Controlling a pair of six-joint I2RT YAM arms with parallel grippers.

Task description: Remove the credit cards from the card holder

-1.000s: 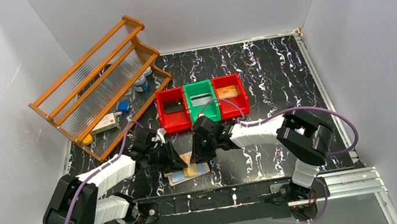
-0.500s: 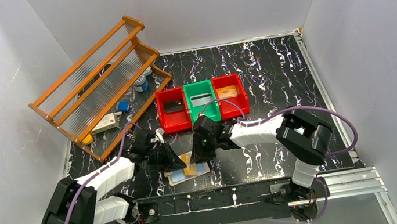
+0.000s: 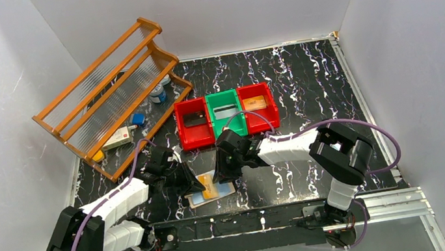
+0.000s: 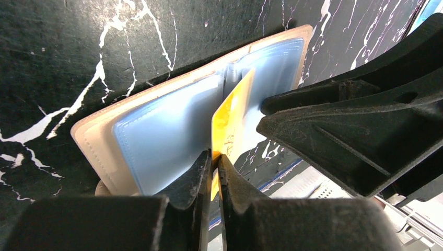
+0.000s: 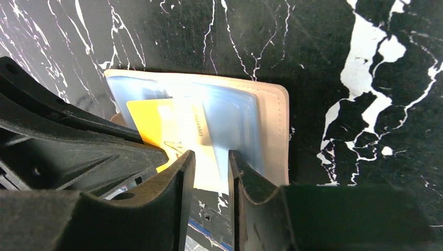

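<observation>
— What is seen at the back left of the tabletop (image 3: pixel 305 81)?
— A tilted wooden rack (image 3: pixel 103 93) is seen, with a small jar (image 3: pixel 158 95), a blue block (image 3: pixel 137 119) and a white box (image 3: pixel 117 139) beneath it.
— And at the middle?
— Three bins are set touching in a row: a red bin (image 3: pixel 196 141), a green bin (image 3: pixel 238 126), another red bin (image 3: pixel 270 115).

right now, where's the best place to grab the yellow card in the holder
Grip the yellow card by its bare end sticking up out of the blue sleeve, pinching its flat faces from the left; the rest sits under plastic. The left tool grips there.
</observation>
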